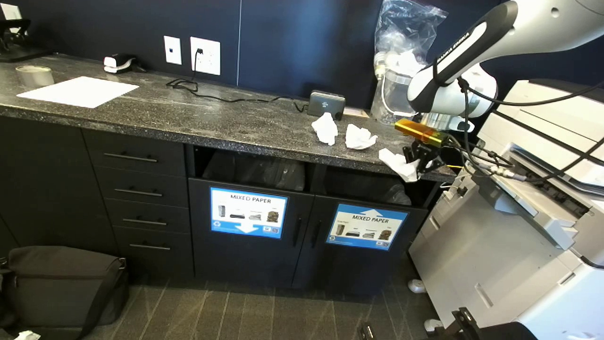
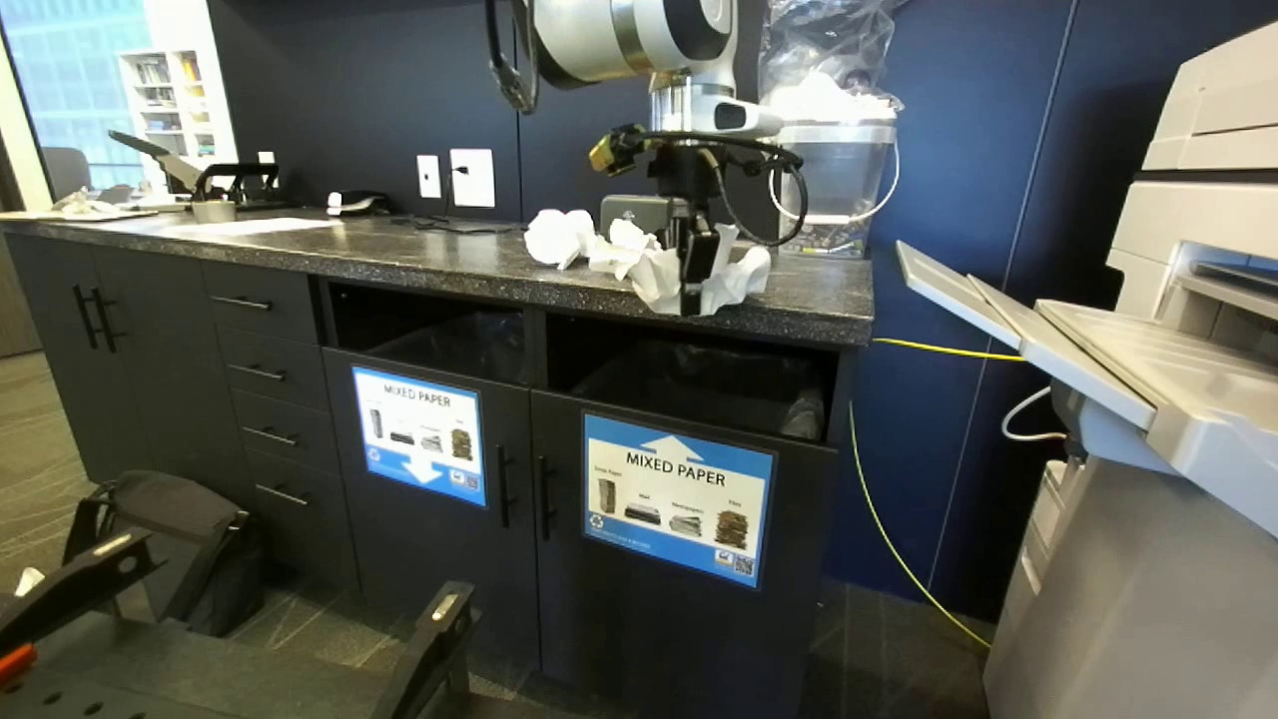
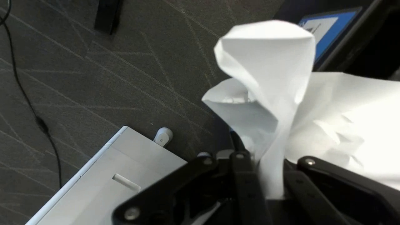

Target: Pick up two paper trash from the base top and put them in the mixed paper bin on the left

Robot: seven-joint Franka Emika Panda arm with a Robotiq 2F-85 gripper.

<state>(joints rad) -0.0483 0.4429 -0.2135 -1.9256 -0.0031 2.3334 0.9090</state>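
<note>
My gripper is shut on a crumpled white piece of paper trash, pinched between its fingers in the wrist view. It hangs by the front edge of the speckled base top, toward its right end, with floor visible below. Two more paper trash wads, a taller one and a lower one, lie on the base top left of the gripper. Under the counter, the left mixed paper bin has an open slot above its sign. The held paper partly hides the gripper's fingertips.
A right-hand mixed paper bin adjoins the left one. A bulky printer stands at the right. Behind the wads are a small grey box and a clear tub. A flat white sheet lies far left.
</note>
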